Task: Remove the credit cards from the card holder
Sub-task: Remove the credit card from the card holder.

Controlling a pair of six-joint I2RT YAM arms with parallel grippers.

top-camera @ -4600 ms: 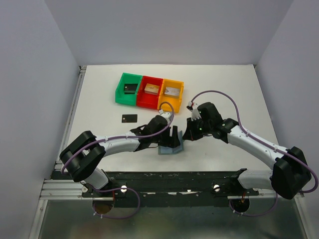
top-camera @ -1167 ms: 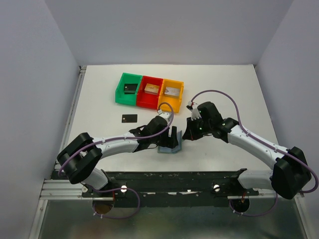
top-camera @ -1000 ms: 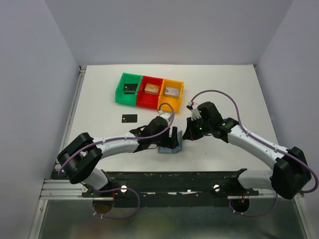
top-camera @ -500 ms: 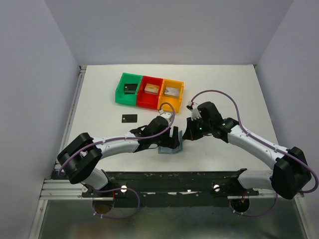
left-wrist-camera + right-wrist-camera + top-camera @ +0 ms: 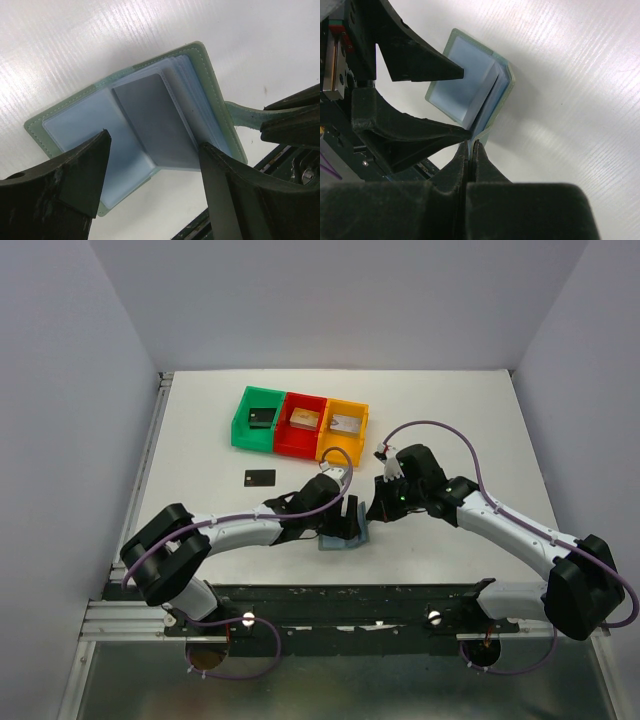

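— How many credit cards can you count?
— Two: a black card (image 5: 259, 477) flat on the table (image 5: 450, 420), left of both arms, and a grey card (image 5: 155, 122) in the open card holder (image 5: 75, 125). Three bins (image 5: 298, 447) stand behind.
— Any more in the pockets?
— I cannot tell, the leaves overlap. The left gripper (image 5: 347, 523), spread wide, straddles the holder and hides most of it from above.
— Which way does it point?
— Its tab points toward the right gripper (image 5: 470, 145), which is clenched on it.

Three coloured bins (image 5: 297, 445) on table (image 5: 450, 410)
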